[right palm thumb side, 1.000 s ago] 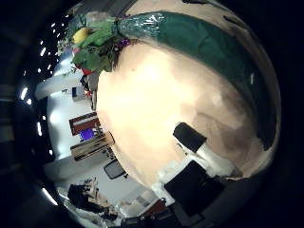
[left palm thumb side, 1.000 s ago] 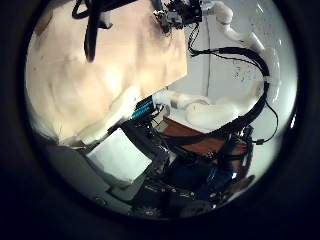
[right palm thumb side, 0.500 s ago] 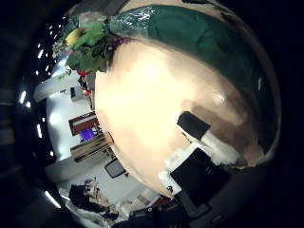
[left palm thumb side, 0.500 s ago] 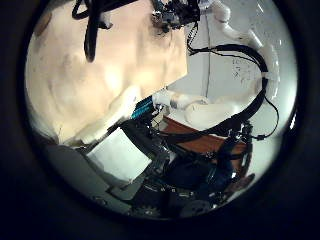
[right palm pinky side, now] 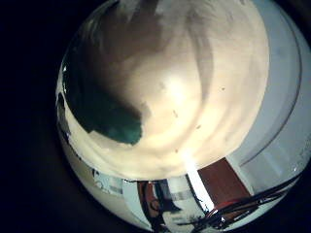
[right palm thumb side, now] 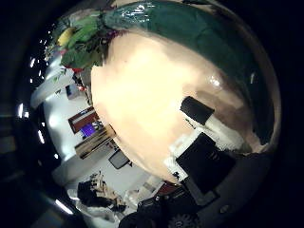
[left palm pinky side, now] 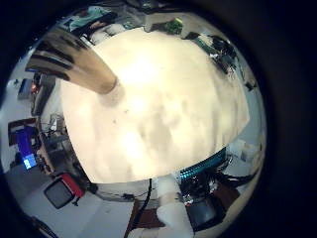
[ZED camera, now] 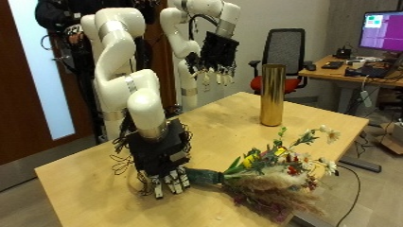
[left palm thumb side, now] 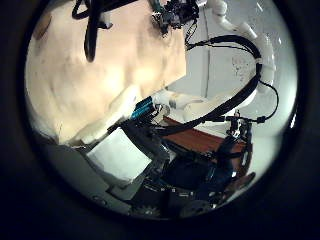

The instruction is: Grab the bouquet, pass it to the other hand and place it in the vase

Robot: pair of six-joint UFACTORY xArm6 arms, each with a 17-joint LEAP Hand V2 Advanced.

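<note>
The bouquet (ZED camera: 274,170) lies flat on the wooden table (ZED camera: 101,175). Its flowers point away from me and its dark green wrapped stem (ZED camera: 208,177) points toward my right hand (ZED camera: 162,168). That hand hangs low over the table right beside the stem end, fingers straight, open, holding nothing. The right palm views show the green wrap (right palm thumb side: 190,28) (right palm pinky side: 102,112) close by and the flowers (right palm thumb side: 81,38) further along. A tall golden vase (ZED camera: 271,95) (left palm pinky side: 79,67) stands upright at the table's back. My left hand (ZED camera: 214,57) hangs open high above the table near the vase.
Beyond the table's far side stand an office chair (ZED camera: 288,52) and a desk with a monitor (ZED camera: 378,28). A dark door (ZED camera: 19,85) lies behind the arms. Bare tabletop (ZED camera: 227,128) stretches between the vase and the bouquet.
My right arm still shows in the left thumb view, and the right palm now sits closer to the wrapped stem. The left hand has stayed put.
</note>
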